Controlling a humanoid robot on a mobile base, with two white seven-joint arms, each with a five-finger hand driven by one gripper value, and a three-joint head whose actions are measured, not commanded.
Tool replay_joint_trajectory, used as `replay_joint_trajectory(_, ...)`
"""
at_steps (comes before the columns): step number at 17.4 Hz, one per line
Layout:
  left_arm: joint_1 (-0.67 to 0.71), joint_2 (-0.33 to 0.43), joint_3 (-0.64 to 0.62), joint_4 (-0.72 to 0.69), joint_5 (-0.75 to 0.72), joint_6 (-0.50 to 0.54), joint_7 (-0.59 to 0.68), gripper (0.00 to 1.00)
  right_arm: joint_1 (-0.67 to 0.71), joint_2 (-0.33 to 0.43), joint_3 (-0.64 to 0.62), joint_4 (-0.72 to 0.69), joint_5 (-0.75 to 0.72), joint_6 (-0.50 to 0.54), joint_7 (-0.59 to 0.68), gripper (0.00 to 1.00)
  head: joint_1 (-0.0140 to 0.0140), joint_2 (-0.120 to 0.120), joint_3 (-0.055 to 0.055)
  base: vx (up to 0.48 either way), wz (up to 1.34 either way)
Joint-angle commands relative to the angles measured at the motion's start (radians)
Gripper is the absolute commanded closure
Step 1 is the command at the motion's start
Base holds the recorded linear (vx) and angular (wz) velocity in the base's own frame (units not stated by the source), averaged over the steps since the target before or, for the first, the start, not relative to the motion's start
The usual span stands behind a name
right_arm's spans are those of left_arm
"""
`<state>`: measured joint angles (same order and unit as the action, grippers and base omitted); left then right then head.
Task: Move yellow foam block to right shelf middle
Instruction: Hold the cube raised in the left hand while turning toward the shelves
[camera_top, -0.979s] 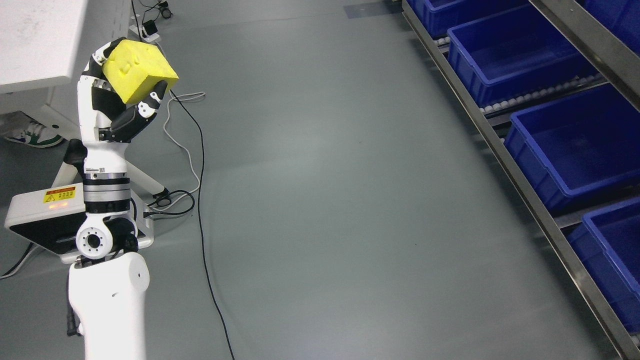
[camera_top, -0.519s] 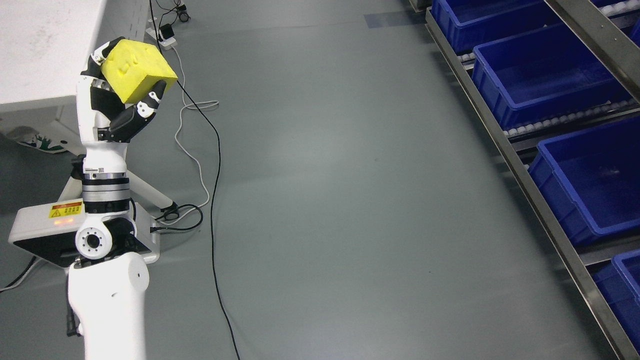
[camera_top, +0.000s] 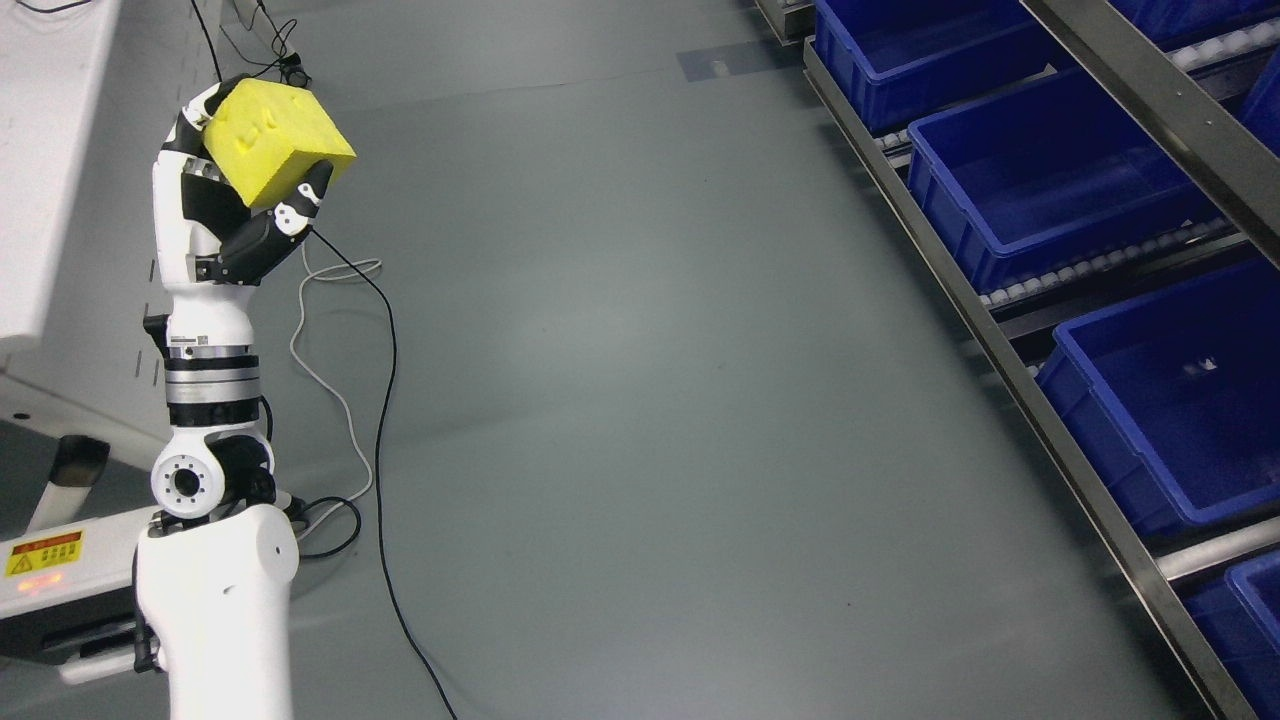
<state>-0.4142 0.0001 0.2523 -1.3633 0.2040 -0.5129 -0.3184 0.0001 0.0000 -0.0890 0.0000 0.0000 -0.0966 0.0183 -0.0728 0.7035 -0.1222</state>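
Note:
The yellow foam block (camera_top: 277, 140) is held up at the upper left of the head view, tilted on one corner. My left hand (camera_top: 240, 200) is shut on it, with a thumb under its right edge and fingers behind its left side. The white left arm (camera_top: 208, 470) rises from the bottom left. The shelf rack (camera_top: 1010, 340) runs along the right edge, with blue bins (camera_top: 1040, 180) on its roller lanes. My right arm is out of view.
A grey floor (camera_top: 650, 400) lies between my arm and the rack. Black and white cables (camera_top: 375, 400) trail across the floor beside the arm. A white table (camera_top: 40, 150) stands at the far left, and a white device (camera_top: 60, 580) with a yellow warning label sits at the lower left.
The whole picture has shifted, so the camera has moved: the floor, cables and rack sit differently in view. The hand keeps the same hold on the block.

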Motion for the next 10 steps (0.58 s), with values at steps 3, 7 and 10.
replay_joint_trajectory(3, 0.000, 0.017, 0.001, 0.000, 0.000, 0.001, 0.001, 0.52, -0.003, -0.017, 0.000, -0.017, 0.000, 0.000, 0.000, 0.00, 0.0000, 0.000, 0.000, 0.288, -0.12)
replay_joint_trajectory(7, 0.000, 0.017, -0.001, 0.000, 0.000, 0.001, 0.001, 0.52, -0.002, -0.017, 0.000, -0.017, -0.002, 0.000, 0.000, 0.00, 0.0000, 0.000, 0.000, 0.330, -0.02)
replay_joint_trajectory(10, 0.000, 0.017, -0.001, 0.000, 0.000, 0.001, 0.001, 0.52, -0.002, -0.017, 0.000, -0.017, 0.000, 0.000, 0.000, 0.00, 0.0000, 0.000, 0.000, 0.358, 0.01)
